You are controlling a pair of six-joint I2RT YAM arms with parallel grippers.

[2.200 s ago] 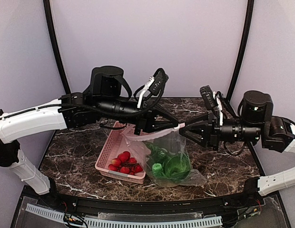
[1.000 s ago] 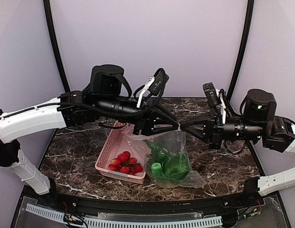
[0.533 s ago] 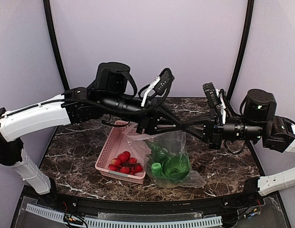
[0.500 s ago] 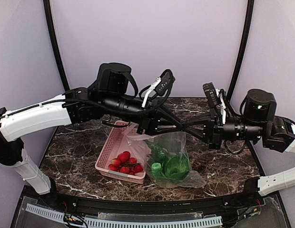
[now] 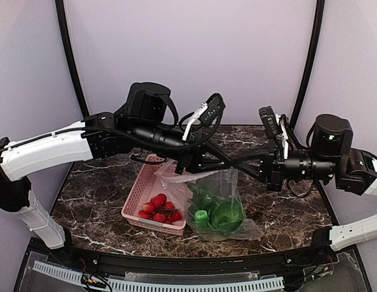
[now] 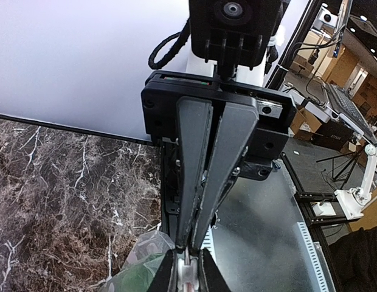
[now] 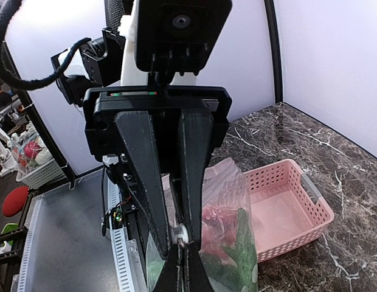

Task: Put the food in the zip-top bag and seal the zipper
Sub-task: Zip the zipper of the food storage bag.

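The clear zip-top bag (image 5: 224, 187) hangs upright above the marble table, held by its top edge. The green toy food (image 5: 216, 213) lies inside it at the bottom. My left gripper (image 5: 227, 163) is shut on the pale zipper strip (image 5: 182, 177) at the bag's right end. My right gripper (image 5: 238, 165) faces it tip to tip, shut on the same end of the strip. In the left wrist view my fingertips (image 6: 166, 275) pinch a white piece of zipper (image 6: 186, 275). In the right wrist view the bag (image 7: 232, 194) hangs beside my shut gripper (image 7: 186, 252).
A pink slatted basket (image 5: 138, 196) with several small red fruits (image 5: 159, 210) stands just left of the bag; it also shows in the right wrist view (image 7: 289, 201). Black frame posts rise at the back corners. The table's near edge carries a black rail.
My left arm has shifted right along the bag's top edge until its tips meet the right gripper. The right gripper closed after the earliest frame and has stayed still since.
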